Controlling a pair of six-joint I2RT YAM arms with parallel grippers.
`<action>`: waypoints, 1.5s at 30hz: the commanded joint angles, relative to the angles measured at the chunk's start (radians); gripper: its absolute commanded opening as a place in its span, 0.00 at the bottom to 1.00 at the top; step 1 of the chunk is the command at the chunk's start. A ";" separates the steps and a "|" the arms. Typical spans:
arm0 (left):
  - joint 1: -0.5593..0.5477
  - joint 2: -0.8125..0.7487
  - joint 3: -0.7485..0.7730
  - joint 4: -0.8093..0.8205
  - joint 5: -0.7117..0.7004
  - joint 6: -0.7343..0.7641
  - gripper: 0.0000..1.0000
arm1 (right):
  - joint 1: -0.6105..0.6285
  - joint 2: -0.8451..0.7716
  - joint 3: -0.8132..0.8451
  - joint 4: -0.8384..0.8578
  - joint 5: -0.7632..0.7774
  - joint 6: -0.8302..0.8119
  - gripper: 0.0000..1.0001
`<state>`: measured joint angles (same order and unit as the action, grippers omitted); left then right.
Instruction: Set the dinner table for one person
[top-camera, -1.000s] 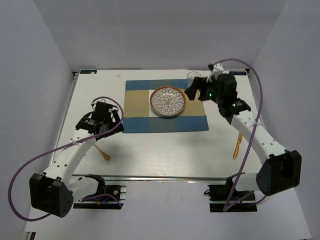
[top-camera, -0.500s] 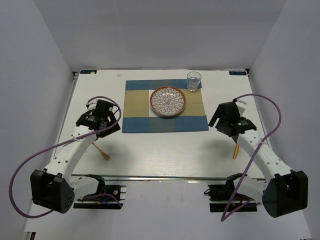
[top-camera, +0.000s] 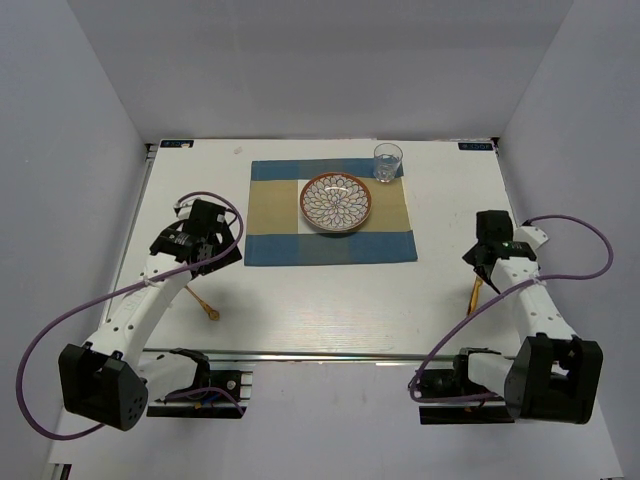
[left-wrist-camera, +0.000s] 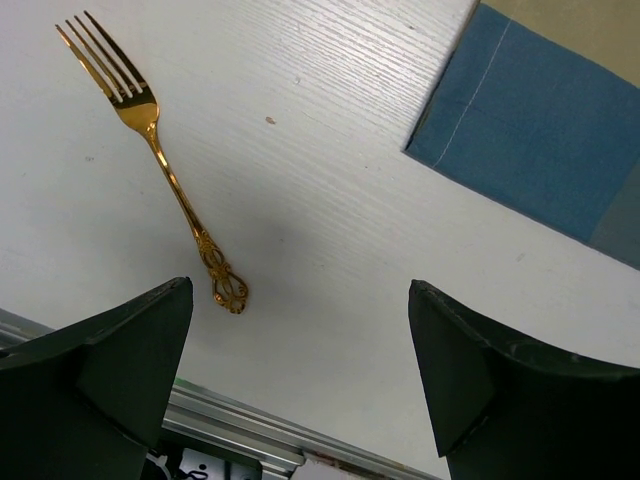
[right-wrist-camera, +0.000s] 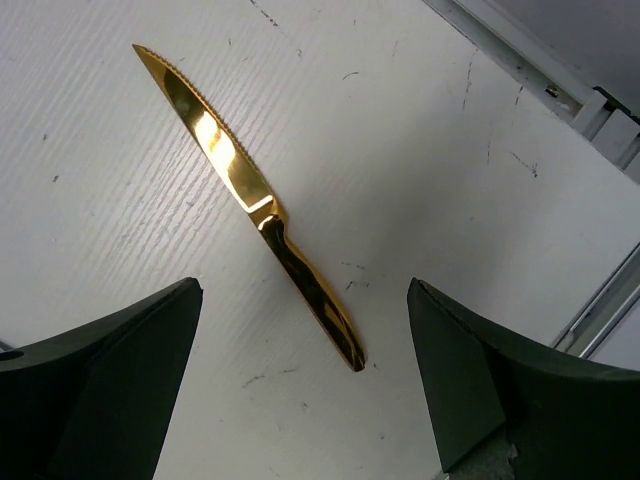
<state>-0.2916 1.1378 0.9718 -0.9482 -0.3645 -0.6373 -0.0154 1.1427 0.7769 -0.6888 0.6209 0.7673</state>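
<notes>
Cutlery step: the right hand (top-camera: 486, 254), wide open and empty like the left hand (top-camera: 203, 243), should descend onto the knife (right-wrist-camera: 255, 205).

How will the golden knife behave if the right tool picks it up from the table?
The knife looks like polished metal, so it is probably stiff and rather slippery. It lies flat on the dinner table, so pinching its thin profile may be hard.

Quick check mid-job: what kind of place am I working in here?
Probably a lab robot cell staged as a dining spot: plain white walls box in a rail-edged dinner table, with one placemat, plate and glass laid out.
</notes>
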 joint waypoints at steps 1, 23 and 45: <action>0.002 -0.024 0.016 0.028 0.027 0.028 0.98 | -0.064 0.031 -0.021 0.106 -0.094 -0.131 0.89; 0.002 -0.047 0.007 0.045 0.052 0.050 0.98 | -0.093 0.298 -0.139 0.212 -0.463 -0.234 0.43; -0.007 -0.046 0.007 0.049 0.053 0.057 0.98 | -0.095 0.230 -0.166 0.249 -0.454 -0.212 0.00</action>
<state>-0.2966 1.1133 0.9718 -0.9119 -0.3134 -0.5903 -0.1177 1.3788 0.6701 -0.4107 0.2104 0.5243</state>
